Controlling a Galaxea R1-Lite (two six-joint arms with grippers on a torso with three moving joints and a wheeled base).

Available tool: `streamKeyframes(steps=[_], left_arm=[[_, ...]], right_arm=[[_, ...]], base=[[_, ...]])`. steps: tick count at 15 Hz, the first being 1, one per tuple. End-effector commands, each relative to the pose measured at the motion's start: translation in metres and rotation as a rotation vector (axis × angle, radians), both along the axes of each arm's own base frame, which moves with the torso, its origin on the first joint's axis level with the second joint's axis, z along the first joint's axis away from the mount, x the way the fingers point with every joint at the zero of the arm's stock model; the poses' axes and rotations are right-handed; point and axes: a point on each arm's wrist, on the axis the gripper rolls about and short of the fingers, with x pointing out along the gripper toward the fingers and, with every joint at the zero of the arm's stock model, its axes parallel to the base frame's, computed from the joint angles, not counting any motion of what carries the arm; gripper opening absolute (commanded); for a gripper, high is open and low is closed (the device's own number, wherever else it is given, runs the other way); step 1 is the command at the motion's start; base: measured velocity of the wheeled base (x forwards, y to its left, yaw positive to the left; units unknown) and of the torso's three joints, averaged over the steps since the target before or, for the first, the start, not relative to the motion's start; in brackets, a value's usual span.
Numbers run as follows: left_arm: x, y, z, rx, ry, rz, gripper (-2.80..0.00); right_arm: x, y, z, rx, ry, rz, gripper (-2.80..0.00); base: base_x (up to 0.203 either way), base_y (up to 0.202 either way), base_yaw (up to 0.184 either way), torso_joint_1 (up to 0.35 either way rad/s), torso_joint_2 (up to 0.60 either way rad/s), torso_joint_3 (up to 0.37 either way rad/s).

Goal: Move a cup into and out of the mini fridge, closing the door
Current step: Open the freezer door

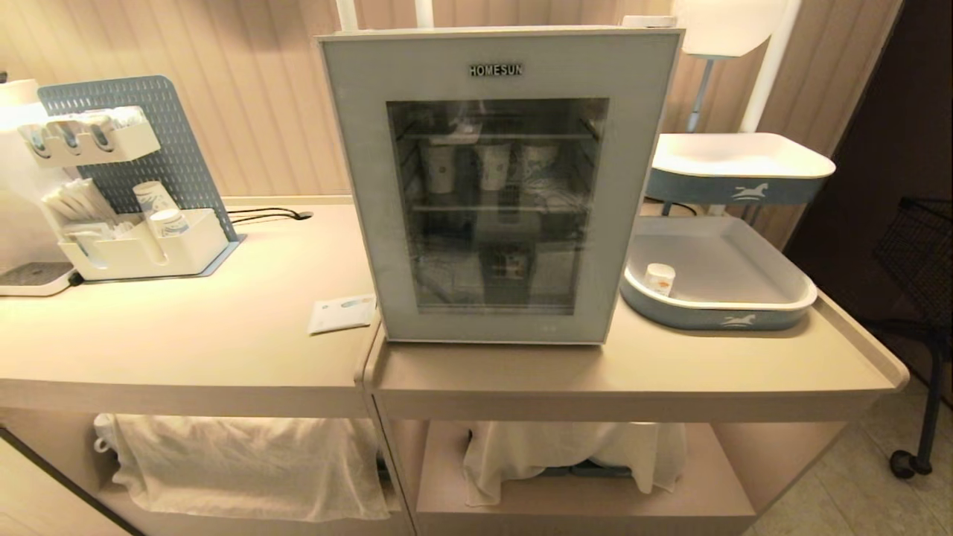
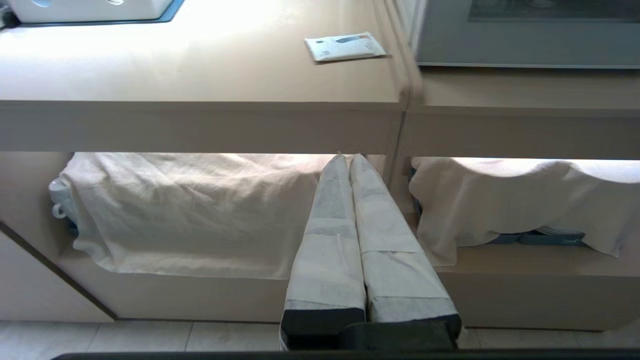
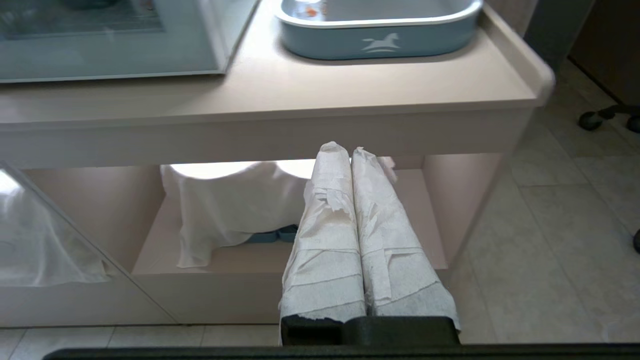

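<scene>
Left gripper (image 2: 348, 159) and right gripper (image 3: 340, 150) closed, empty, below counter, fridge door (image 1: 497, 186) closed, cup (image 1: 660, 279) in tray (image 1: 715, 316)

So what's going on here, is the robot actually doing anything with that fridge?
Nothing is being handled yet. The boxy white HOMESUN mini fridge stands on the beige counter with its grey-framed glass door closed. The small white fruit-print cup sits in the blue-sided tray right of the fridge. The left gripper and right gripper, both tape-wrapped, hang shut and empty below the counter's front edge.
</scene>
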Motion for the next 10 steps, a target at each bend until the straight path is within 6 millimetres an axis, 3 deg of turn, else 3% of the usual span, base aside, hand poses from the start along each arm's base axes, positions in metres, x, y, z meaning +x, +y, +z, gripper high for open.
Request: streamKeyframes(steps=[1, 5, 10], left_arm=[[0.0000, 0.0000, 0.0000, 0.000, -0.001, 0.000, -2.80], [0.0000, 0.0000, 0.0000, 0.000, -0.001, 0.000, -2.80], [0.0000, 0.0000, 0.0000, 0.000, -0.001, 0.000, -2.80]], right_arm=[[0.0001, 0.0000, 0.0000, 0.000, 0.002, -0.002, -2.80], [0.0001, 0.0000, 0.0000, -0.001, 0.002, 0.001, -2.80], [0.0000, 0.0000, 0.0002, -0.002, -0.001, -0.001, -2.80]], base=[[0.000, 0.194, -0.001, 0.002, 0.00, -0.001], [0.000, 0.138, 0.002, 0.003, 0.00, 0.004], [0.000, 0.000, 0.000, 0.000, 0.00, 0.000]])
